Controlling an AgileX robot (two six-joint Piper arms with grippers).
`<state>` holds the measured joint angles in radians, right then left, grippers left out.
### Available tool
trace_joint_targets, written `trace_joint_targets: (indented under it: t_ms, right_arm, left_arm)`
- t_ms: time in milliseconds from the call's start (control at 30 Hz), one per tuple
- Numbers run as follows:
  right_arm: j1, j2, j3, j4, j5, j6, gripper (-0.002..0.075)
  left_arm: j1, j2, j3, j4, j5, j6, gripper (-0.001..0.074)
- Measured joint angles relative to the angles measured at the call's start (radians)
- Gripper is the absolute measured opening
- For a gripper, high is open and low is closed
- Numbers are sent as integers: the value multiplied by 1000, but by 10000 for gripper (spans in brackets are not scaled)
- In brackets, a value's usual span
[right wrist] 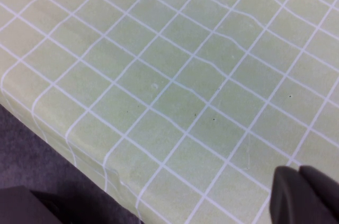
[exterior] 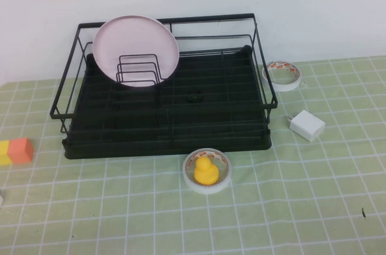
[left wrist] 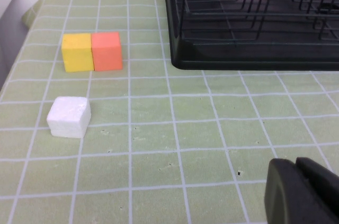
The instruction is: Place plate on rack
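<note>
High view: plate point(exterior: 136, 44) stands on edge in rack point(exterior: 181, 137), face toward the robot; both grippers' point(left wrist: 304, 192) point(right wrist: 307, 195) fingers closed, empty.

A round pale pink plate point(exterior: 136, 50) stands tilted in the upright loops at the far left of the black wire rack point(exterior: 166, 116) on the green checked worktop point(exterior: 301, 207).

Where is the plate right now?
High view: the plate stands upright in the rack, rear left corner, leaning among the holder loops.
</note>
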<state>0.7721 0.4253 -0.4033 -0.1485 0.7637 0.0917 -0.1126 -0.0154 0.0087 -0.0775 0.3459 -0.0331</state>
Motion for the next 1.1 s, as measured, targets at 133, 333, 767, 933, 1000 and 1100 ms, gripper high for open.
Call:
trace_joint_targets:
  t_ms: [133,333,767,933,1000,1100]
  right_arm:
    - [0,0,0,0,0,2,-2]
    - [0,0,0,0,0,4,-2]
    - [-4,-47,1,-30,0,-40,-2]
    - [-130,-153,35,-48,-88,-55,-2]
    - [-217,-190,74,-57,-178,-57,-2]
    - [-344,-255,151,-61,-329,-57,-2]
  left_arm:
    - [0,0,0,0,0,0,-1]
    - [0,0,0,0,0,0,-1]
    - [0,0,0,0,0,0,-1]
    - [0,0,0,0,0,-5,-1]
    - [0,0,0,0,0,-5,-1]
    - [0,0,0,0,0,-5,-1]
